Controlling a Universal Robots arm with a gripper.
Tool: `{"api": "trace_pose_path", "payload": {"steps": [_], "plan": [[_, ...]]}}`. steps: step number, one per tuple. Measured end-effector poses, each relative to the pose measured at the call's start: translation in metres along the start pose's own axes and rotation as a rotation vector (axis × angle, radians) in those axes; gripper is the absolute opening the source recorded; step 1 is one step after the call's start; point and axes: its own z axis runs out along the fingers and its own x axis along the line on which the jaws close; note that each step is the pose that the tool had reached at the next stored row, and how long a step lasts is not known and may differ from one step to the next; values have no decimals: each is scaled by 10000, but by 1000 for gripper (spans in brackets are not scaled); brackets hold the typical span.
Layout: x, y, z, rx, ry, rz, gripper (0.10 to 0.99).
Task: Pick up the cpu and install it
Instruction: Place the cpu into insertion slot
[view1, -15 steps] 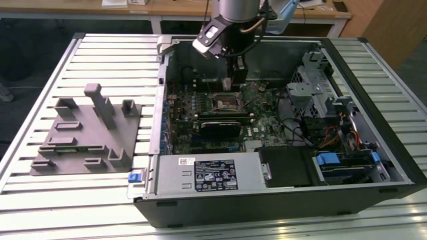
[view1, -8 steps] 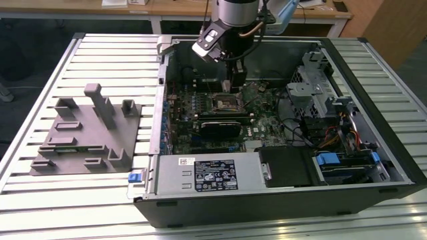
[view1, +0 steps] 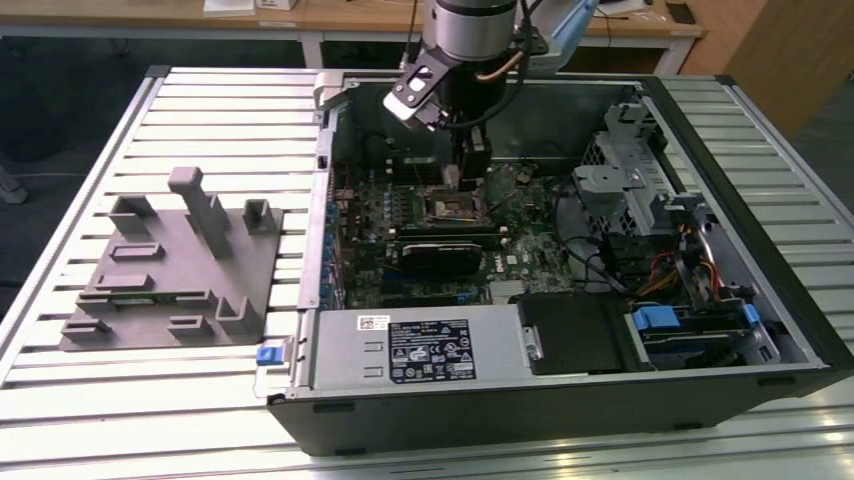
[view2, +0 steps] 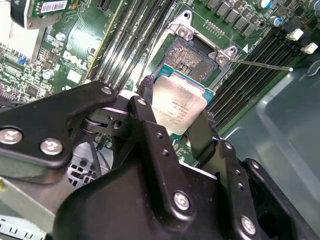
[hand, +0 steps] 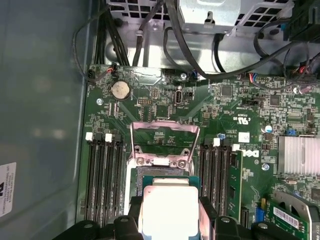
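Note:
The cpu (view2: 178, 106), a small square chip with a pale silvery top, is held between my gripper's black fingers (view2: 145, 116). My gripper (view2: 174, 117) is shut on the cpu by two opposite edges. In the first wrist view the cpu (hand: 170, 209) hangs just over the open motherboard socket (hand: 161, 176), whose metal load plate (hand: 164, 142) is flipped up. The socket's bare contact field (view2: 192, 57) lies close beyond the chip. In the exterior view my gripper (view1: 465, 182) reaches down into the open computer case, right above the socket (view1: 451, 207).
Memory slots (hand: 102, 175) flank the socket on both sides. A grey fixture (view1: 167, 270) lies on the slatted table at the exterior view's left. A grey box with a white label (view1: 420, 345), a drive cage (view1: 627, 190) and cables (hand: 200, 55) crowd the case.

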Motion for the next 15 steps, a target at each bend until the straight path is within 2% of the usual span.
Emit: {"api": "trace_pose_path", "payload": {"steps": [7, 15], "plan": [[2, -13, 86, 0, 0, -1, 529], [13, -27, 149, 3, -6, 72, 529]]}}
